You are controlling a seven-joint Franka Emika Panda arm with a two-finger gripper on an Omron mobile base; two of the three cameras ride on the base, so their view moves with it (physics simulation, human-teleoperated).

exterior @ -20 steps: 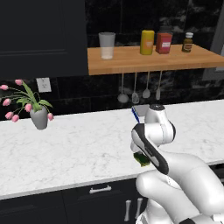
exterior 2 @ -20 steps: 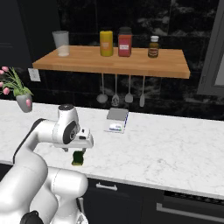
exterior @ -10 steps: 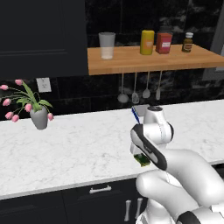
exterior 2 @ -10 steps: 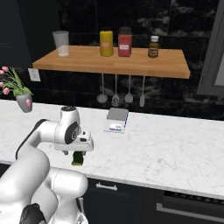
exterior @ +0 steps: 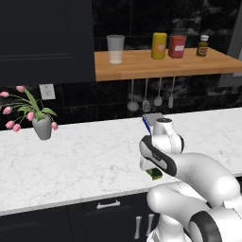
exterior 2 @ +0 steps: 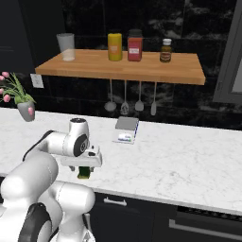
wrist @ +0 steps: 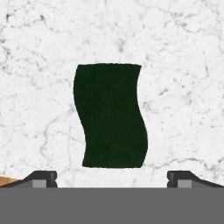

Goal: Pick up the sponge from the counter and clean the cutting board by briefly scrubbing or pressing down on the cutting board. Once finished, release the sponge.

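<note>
The sponge (wrist: 110, 116) lies flat on the white marble counter (wrist: 183, 65) with its dark green scrub side up. My gripper (wrist: 111, 177) hangs straight above it, open, its fingertips (wrist: 43, 177) set wide on either side and nothing between them. From the base views the sponge (exterior: 155, 175) (exterior 2: 84, 173) peeks out under the hand (exterior 2: 86, 163), close to the counter's front edge. The arm hides the cutting board in the base views. A thin brown sliver (wrist: 6, 180) shows at the hand view's lower left edge; I cannot tell if it is the board.
A vase of pink tulips (exterior: 42, 126) (exterior 2: 24, 109) stands at the counter's left. A small grey device (exterior 2: 126, 130) sits near the back wall. Above it is a wooden wall shelf (exterior 2: 123, 66) with a glass and jars, and utensils (exterior 2: 132, 104) hang below it.
The hand has settled slightly lower over the sponge. The jaws stay wide open and the sponge has not moved.
</note>
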